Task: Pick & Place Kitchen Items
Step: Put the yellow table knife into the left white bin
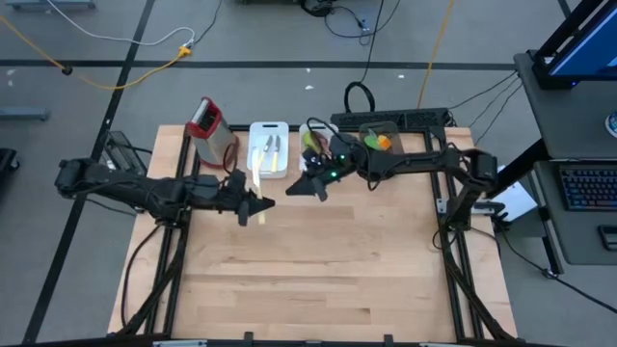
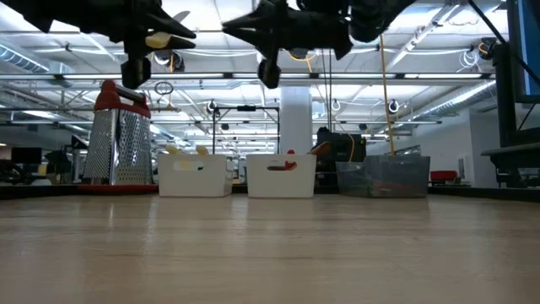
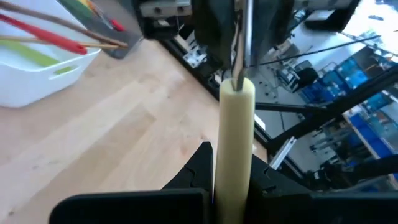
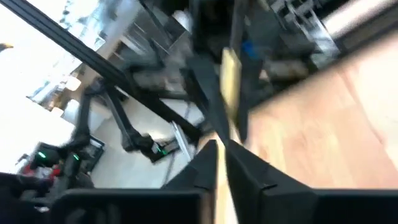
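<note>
My left gripper [image 1: 262, 204] hangs above the table's far half, shut on a cream-handled knife [image 3: 235, 137]. The knife's metal blade [image 3: 239, 37] runs on toward the table's far edge. My right gripper hangs just to the right of the left one, high above the table, with its fingers together [image 4: 219, 155]. I cannot tell whether it touches the blade. Both grippers show at the top of the low view, the left one [image 2: 160, 34] and the right one [image 2: 232, 24]. My left gripper pinches the knife's cream handle [image 3: 231, 171] between its two fingers. The knife is lifted clear of the table. A short piece of the handle [image 1: 260, 218] sticks out of the gripper toward the table's near edge.
At the table's far edge stand a red-topped metal grater [image 1: 207, 130], a white tray [image 1: 268, 126] holding knives, a second white tray [image 3: 37, 74] with green and red utensils, and a clear bin [image 1: 386, 123]. Bare wood [image 1: 318, 280] fills the table's near half.
</note>
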You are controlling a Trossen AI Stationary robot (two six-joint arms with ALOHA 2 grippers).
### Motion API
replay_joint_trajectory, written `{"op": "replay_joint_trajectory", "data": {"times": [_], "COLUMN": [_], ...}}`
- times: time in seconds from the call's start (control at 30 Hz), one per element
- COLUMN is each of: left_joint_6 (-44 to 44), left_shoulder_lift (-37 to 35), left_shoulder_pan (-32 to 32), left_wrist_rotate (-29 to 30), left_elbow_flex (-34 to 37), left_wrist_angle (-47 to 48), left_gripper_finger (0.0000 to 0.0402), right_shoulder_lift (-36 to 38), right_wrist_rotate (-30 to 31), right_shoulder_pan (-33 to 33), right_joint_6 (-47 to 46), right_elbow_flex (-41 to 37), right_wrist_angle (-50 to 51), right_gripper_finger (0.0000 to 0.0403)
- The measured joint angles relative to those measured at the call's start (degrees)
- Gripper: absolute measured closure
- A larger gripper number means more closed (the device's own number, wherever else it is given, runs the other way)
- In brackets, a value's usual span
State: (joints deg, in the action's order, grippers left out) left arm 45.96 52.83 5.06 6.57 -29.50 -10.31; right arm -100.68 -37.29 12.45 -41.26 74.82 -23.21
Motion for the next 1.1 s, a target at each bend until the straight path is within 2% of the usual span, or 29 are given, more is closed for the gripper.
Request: {"op": "replay_joint_trajectory", "data": {"times": [0.1, 0.37, 0.53, 0.77, 0.93, 1.1], "left_joint_6": [2.7, 13.0, 21.7, 33.9, 42.4, 48.9], "left_shoulder_lift": [-1.5, -1.0, 1.5, 4.4, 8.5, 13.0], "left_shoulder_pan": [0.0, -3.0, -7.1, -12.2, -14.9, -19.5], "left_wrist_rotate": [0.0, 0.0, -2.3, -3.5, -4.0, -13.2], "left_elbow_flex": [0.0, 0.0, 0.0, -0.1, -1.8, -10.1], "left_wrist_angle": [2.9, 4.8, 4.9, -1.4, -6.4, -6.3], "left_gripper_finger": [0.0378, 0.0378, 0.0378, 0.0378, 0.0378, 0.0378], "right_shoulder_lift": [2.4, 14.3, 22.0, 31.8, 37.4, 41.0], "right_wrist_rotate": [2.8, 11.8, 14.8, 14.5, 10.9, 5.7], "right_shoulder_pan": [-0.4, -1.1, -1.3, -0.4, 1.4, 3.0], "right_joint_6": [0.7, 0.0, -1.4, -1.5, -0.4, 1.3], "right_elbow_flex": [-3.8, -19.1, -27.3, -35.8, -38.7, -39.2], "right_wrist_angle": [-0.2, -1.7, -3.4, -5.7, -5.7, -5.7], "right_gripper_finger": [0.0397, 0.0401, 0.0402, 0.0402, 0.0402, 0.0402]}}
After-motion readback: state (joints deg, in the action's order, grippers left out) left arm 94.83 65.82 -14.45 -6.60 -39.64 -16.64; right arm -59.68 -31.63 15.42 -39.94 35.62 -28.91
